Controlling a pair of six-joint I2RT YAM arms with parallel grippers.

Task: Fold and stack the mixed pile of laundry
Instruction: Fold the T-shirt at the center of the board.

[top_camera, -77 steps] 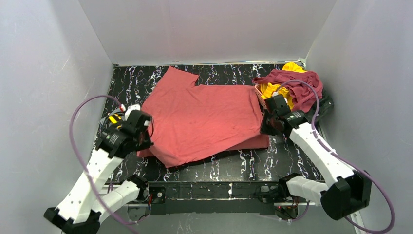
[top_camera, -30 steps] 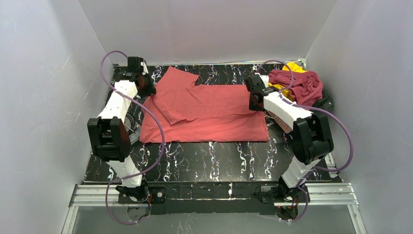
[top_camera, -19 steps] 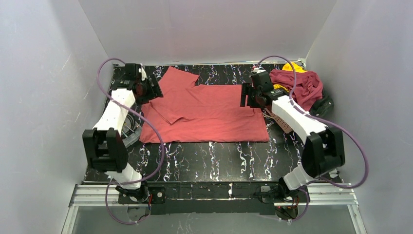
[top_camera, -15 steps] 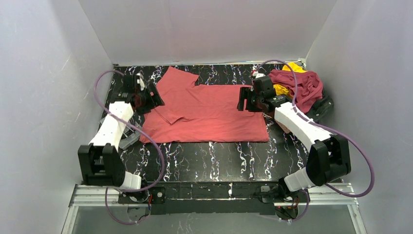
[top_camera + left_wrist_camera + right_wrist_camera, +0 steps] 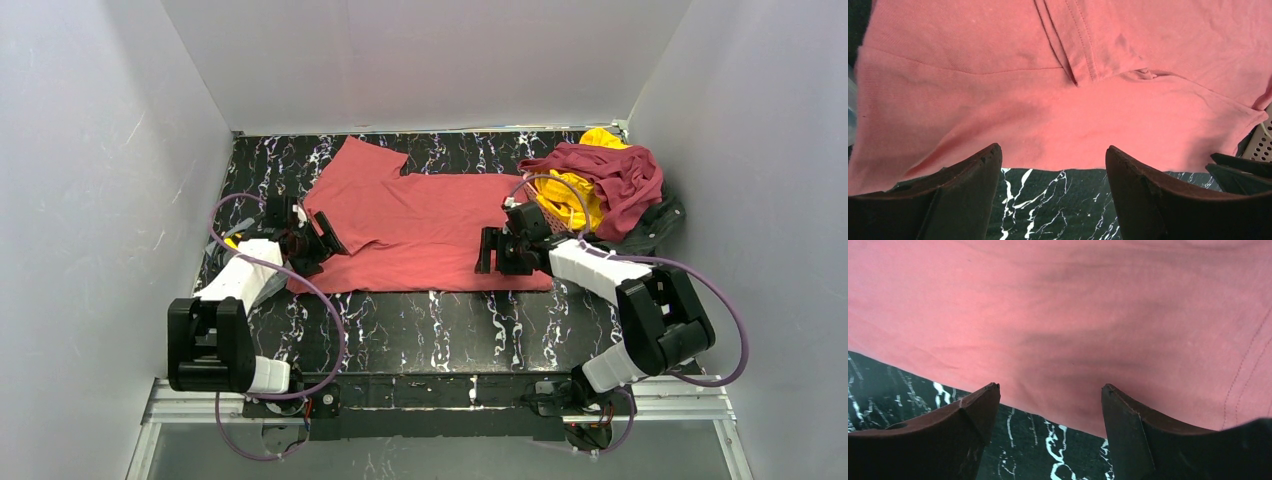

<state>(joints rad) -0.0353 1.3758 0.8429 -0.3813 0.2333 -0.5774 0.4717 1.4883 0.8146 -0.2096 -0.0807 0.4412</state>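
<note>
The salmon-red garment (image 5: 420,225) lies folded flat in the middle of the black marbled table (image 5: 450,320), one sleeve pointing to the back left. My left gripper (image 5: 325,245) sits low at its near left corner, open and empty; in the left wrist view its fingers (image 5: 968,180) straddle the cloth's near hem (image 5: 1073,165). My right gripper (image 5: 487,252) is open and empty at the near right corner, right over the hem (image 5: 1058,410). The other garments are heaped at the back right: dark maroon (image 5: 615,175) over bright yellow (image 5: 570,200), with charcoal-black (image 5: 655,222) beside them.
White walls close in the table on the left, back and right. A pink lattice basket (image 5: 1262,142) shows at the right edge of the left wrist view, under the heap. Purple cables loop off both arms (image 5: 225,215).
Both grippers have opened and let go of the salmon-red cloth at the far edge. Both arms have then drawn back to its near hem. The garment stays folded.
</note>
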